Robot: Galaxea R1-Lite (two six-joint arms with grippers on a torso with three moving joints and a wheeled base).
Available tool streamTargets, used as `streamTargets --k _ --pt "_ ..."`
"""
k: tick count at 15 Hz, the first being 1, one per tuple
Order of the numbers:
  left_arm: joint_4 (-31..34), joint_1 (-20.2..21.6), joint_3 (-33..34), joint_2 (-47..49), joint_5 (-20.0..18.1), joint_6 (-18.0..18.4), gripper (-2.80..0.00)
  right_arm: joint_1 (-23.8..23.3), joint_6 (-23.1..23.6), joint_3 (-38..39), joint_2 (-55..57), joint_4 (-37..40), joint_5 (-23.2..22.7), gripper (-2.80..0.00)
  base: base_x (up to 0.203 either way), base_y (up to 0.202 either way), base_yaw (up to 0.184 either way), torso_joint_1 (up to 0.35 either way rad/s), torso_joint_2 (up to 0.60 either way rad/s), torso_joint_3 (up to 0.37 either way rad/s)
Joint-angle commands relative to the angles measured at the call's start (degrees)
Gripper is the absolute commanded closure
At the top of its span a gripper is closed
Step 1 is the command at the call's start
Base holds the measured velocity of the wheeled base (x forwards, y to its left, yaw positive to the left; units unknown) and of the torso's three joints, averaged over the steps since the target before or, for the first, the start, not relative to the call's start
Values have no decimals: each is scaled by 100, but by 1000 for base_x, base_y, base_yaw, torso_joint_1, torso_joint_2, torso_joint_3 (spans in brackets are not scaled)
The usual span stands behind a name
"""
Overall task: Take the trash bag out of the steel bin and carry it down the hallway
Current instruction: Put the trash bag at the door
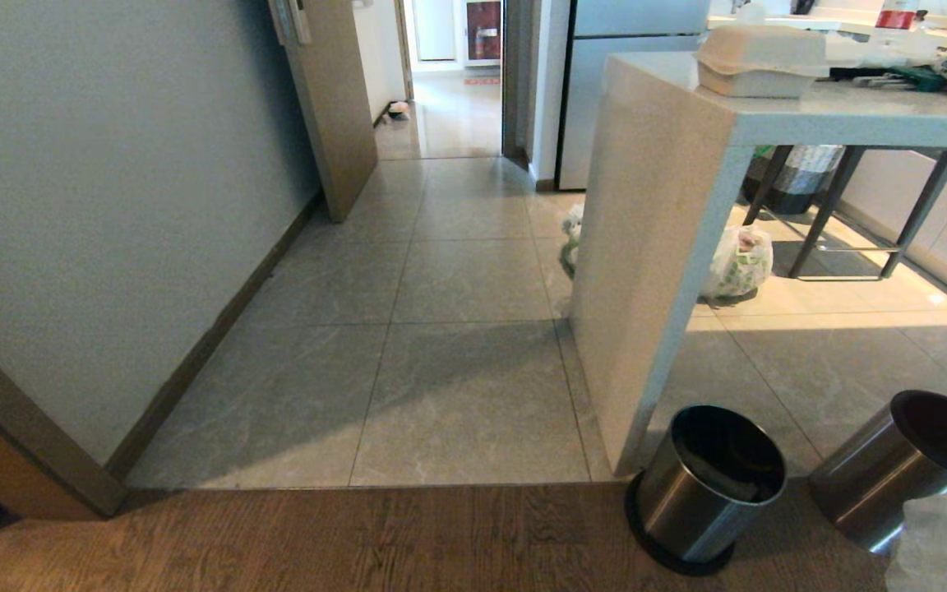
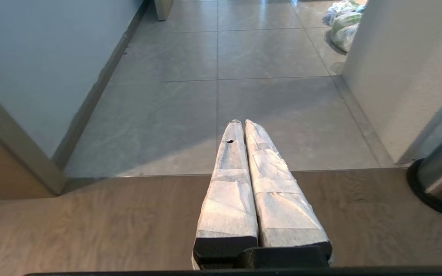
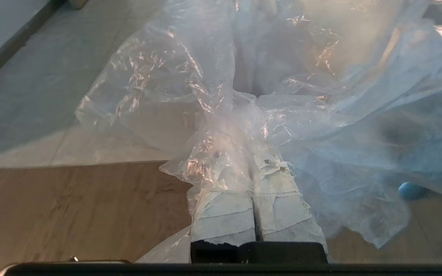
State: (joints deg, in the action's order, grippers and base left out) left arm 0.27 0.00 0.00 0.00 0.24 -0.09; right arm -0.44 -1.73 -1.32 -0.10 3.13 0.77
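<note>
The clear trash bag [image 3: 282,96] bunches around the right tool [image 3: 253,168], pinched tight between its closed fingers above the wooden floor. Two steel bins [image 1: 708,485] stand beside the bench [image 1: 654,247]. The left tool [image 2: 241,123] hangs closed, holding nothing.

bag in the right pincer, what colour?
Clear, see-through crinkly plastic; the trash bag is bunched in the shut right pincer. Shows best in the right wrist view.

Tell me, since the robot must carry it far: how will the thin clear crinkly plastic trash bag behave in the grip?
The thin clear crinkly plastic trash bag will probably be floppy; it billows in loose folds around the right gripper. It looks light, showing almost nothing inside. The glossy film may slip, though the shut fingers pinch bunched plastic.
</note>
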Motion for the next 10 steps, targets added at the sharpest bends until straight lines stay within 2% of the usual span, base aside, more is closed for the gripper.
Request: streamTargets --k 1,10 --pt "0 0 0 0 2 0 0 0 -3 0 10 3 2 0 0 196 1 2 2 7" --pt "0 0 0 0 2 9 0 0 -3 0 10 3 2 0 0 192 1 -1 3 3"
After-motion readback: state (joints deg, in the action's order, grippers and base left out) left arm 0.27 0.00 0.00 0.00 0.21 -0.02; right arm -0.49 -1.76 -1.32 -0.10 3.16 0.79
